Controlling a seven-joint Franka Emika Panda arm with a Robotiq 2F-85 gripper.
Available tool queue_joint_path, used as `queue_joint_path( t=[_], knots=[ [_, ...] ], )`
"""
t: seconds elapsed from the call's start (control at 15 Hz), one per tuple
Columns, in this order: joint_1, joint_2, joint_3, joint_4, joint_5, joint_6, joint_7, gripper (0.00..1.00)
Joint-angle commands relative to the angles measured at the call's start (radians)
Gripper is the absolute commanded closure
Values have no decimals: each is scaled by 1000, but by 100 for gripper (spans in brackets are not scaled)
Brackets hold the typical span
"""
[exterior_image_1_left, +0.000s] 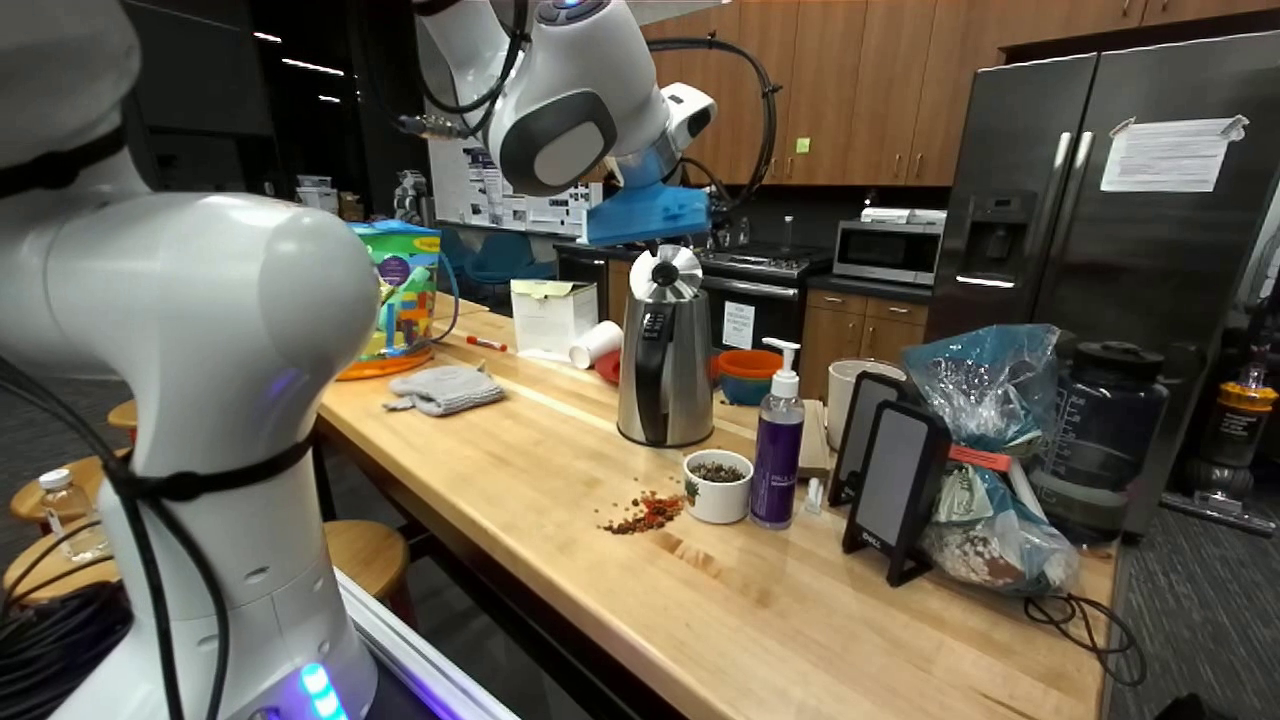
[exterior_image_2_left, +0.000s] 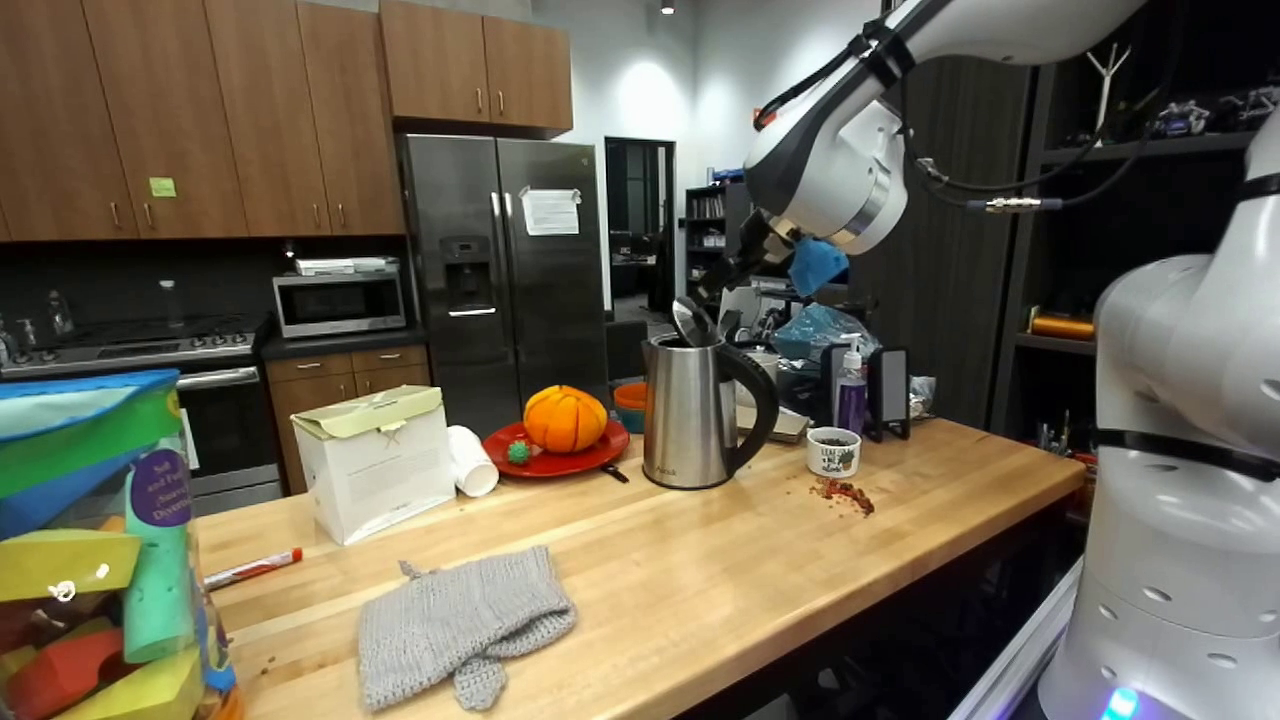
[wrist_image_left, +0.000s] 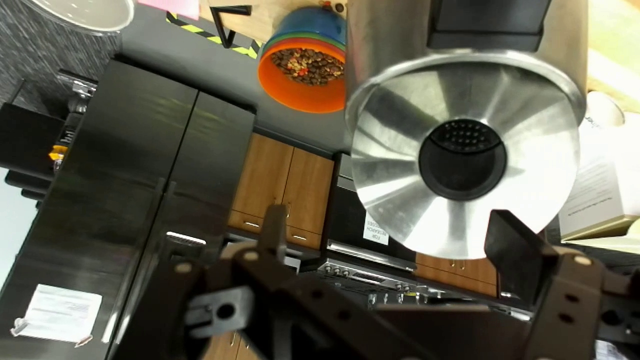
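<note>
A steel kettle (exterior_image_1_left: 692, 390) with a black handle stands upright on the wooden table, and it shows in an exterior view (exterior_image_2_left: 685, 420) and in the wrist view (wrist_image_left: 390, 35). Its round steel lid (wrist_image_left: 390, 155) with a black centre is raised open, tilted up at the kettle's top (exterior_image_2_left: 688, 320). My gripper (wrist_image_left: 390, 227) is open and holds nothing. Its fingers are spread at the lid's upper edge, and one fingertip overlaps the lid in the wrist view; I cannot tell whether it touches. In an exterior view the gripper (exterior_image_2_left: 712, 285) is just above the lid.
Beside the kettle are a white cup of dark bits (exterior_image_1_left: 717, 500), spilled red bits (exterior_image_1_left: 655, 512), a purple pump bottle (exterior_image_1_left: 777, 460) and bowls (wrist_image_left: 300, 102). A red plate (exterior_image_2_left: 560, 465) with a pumpkin, a white box (exterior_image_2_left: 385, 475) and a grey mitt (exterior_image_2_left: 460, 625) lie around.
</note>
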Motion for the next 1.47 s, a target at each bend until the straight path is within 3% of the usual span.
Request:
queue_joint_path(
  t=[0.0, 0.53, 1.4],
  knots=[
    [69, 54, -60, 54, 17, 16, 9, 0],
    [153, 147, -157, 122, 21, 16, 50, 0],
    [252, 238, -212, 161, 24, 3, 122, 0]
  ],
)
